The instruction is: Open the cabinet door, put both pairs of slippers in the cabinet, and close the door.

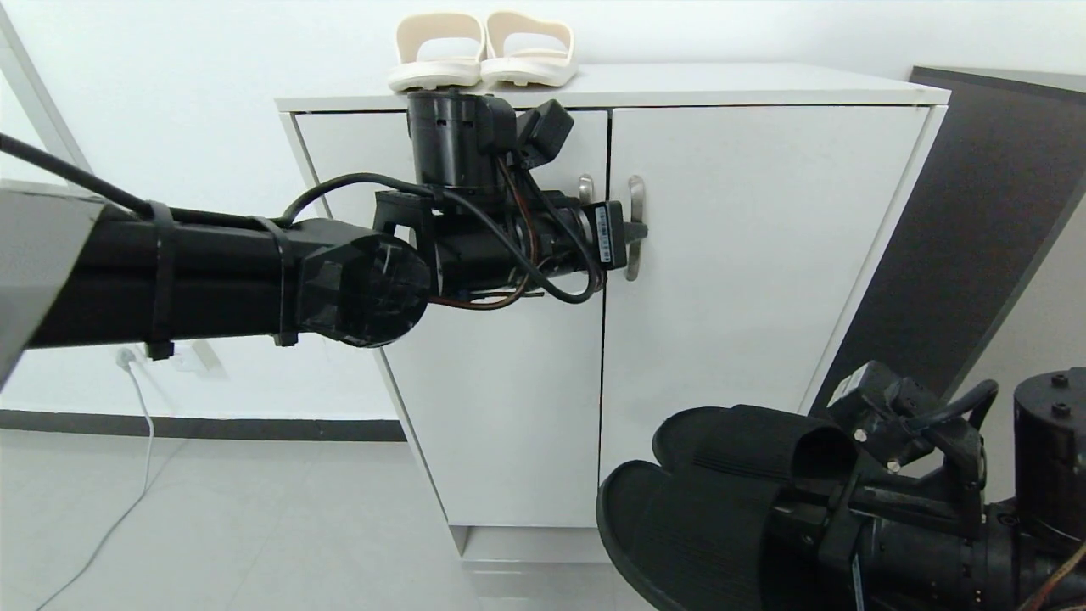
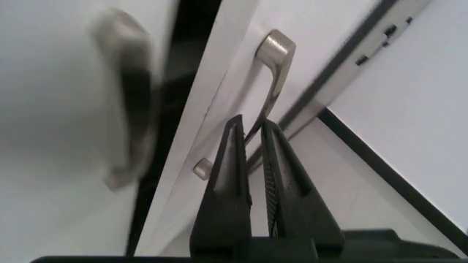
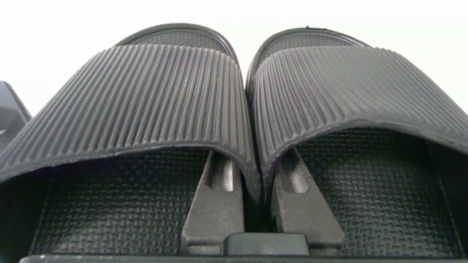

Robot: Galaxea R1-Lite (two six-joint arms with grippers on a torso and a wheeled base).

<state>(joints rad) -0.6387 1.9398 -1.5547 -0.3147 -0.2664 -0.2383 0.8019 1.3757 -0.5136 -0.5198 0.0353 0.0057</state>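
**Black pair in hand, door handle pinched**

The left gripper [image 2: 252, 126] was closed down on the slim metal handle [image 2: 276, 55] of the right-hand door [image 1: 747, 297], its fingers pressed against the bar from either side. Whether the door had started off its frame was hard to tell. It looked flush from the head camera.

The right gripper [image 3: 254, 164] held the black slippers [image 1: 730, 492] low in front of the cabinet [image 1: 721, 85], pinching the two inner strap walls together so both hung as one bundle. They looked light and rubbery, with broad ribbed straps and pebbled footbeds, soft enough to flex yet grippy rather than slick. That middle pinch seemed the sound hold.

The cream slippers [image 1: 484, 51] sat side by side on the cabinet top, near its front edge, just above the left arm. They were smooth, thick-soled and open-toed, probably just as light, and likely best taken the same way.
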